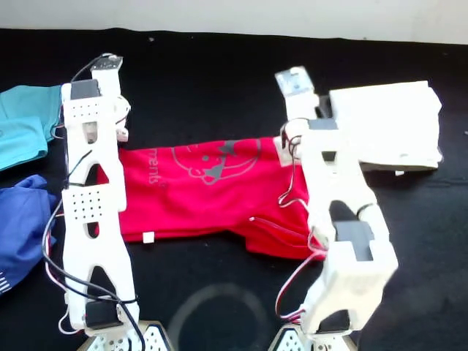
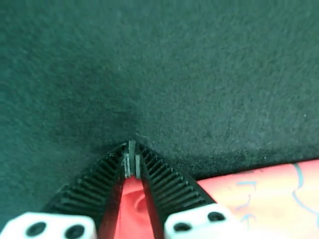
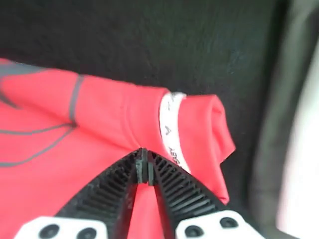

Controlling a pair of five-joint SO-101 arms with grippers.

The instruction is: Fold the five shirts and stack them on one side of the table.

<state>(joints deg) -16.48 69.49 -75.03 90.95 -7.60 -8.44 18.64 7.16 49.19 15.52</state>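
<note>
— How many shirts, and where?
— Four. One red shirt (image 1: pixel 212 190) stretches between both grippers. One folded white shirt (image 1: pixel 387 124) lies just beyond the right gripper (image 3: pixel 143 167). One teal shirt (image 1: pixel 25 124) and one blue shirt (image 1: pixel 22 219) lie outside the left gripper (image 2: pixel 132 159).
— And the two grippers?
— Each is pinched closed on red shirt fabric.

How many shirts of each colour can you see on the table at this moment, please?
red shirt: 1
teal shirt: 1
blue shirt: 1
white folded shirt: 1 (I cannot tell whether it holds more layers)
Total: 4
</note>
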